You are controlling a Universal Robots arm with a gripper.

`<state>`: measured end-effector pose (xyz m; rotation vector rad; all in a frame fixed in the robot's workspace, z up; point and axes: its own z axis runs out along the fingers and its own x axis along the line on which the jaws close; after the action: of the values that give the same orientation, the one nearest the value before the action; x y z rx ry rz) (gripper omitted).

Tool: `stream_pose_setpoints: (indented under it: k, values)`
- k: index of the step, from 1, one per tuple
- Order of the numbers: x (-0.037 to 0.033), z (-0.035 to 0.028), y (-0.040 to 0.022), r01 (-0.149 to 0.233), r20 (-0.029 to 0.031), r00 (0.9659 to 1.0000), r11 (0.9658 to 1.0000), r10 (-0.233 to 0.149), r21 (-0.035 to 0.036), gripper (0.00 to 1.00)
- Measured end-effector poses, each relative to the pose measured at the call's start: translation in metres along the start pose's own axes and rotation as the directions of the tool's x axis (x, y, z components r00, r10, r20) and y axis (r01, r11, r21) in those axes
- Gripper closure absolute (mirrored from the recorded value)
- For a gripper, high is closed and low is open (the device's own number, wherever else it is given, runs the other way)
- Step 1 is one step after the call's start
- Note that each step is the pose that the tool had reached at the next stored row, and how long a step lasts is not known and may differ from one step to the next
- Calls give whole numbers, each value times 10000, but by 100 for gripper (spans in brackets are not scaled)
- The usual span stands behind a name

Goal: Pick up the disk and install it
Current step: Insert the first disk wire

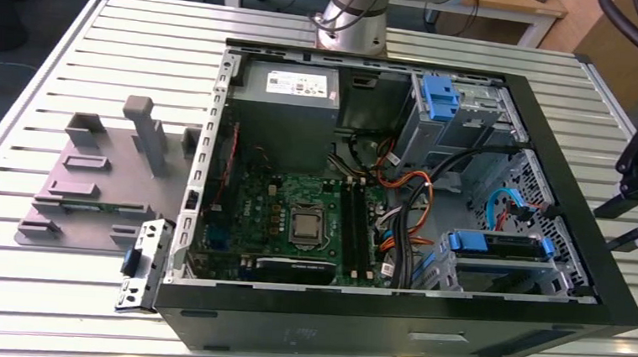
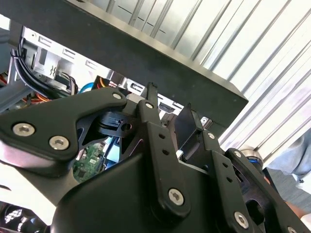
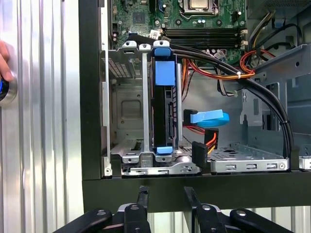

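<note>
The gripper [image 3: 165,191] hangs just outside the computer case [image 3: 252,189]. In the first wrist view its two black fingers [image 3: 142,194] stand spread with nothing between them, their tips level with the case's near black wall.

Just inside that wall is the metal drive cage [image 3: 124,107], and the disk [image 3: 160,116] stands in it on edge, slotted between the cage's plates. A blue tab [image 3: 164,73] caps the end turned toward the middle of the case, and a smaller blue piece shows at the end nearest the wall. In the exterior view the disk [image 1: 502,244] lies in the case's corner bay, its blue rail uppermost. From these pictures it looks seated in the cage, not loose.

Beside the cage, further into the case, a flat blue connector [image 3: 209,117] and a bundle of black and orange cables [image 3: 262,92] cross the open floor. Beyond them, against the case's far side, lies the green motherboard [image 3: 194,14].

As for handling, I judge the disk dense for its size and completely stiff, with smooth metal faces that offer poor purchase. It would not forgive a knock or a drop. The blue rails are plastic and likely flex a little, so a pinch on them alone may rock. The surest hold seems to be across the two long railed sides, or on the blue tab, which is the part most exposed here. The label face and the connector end are best left alone, and the cables lie close enough to snag.
</note>
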<state>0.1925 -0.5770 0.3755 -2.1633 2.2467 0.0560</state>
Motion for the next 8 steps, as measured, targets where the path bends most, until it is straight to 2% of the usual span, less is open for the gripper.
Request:
stream_pose_setpoints:
  k: [8]
  values:
    - [-2,0,-32,-1,-1,10000,10000,1,-1,59]
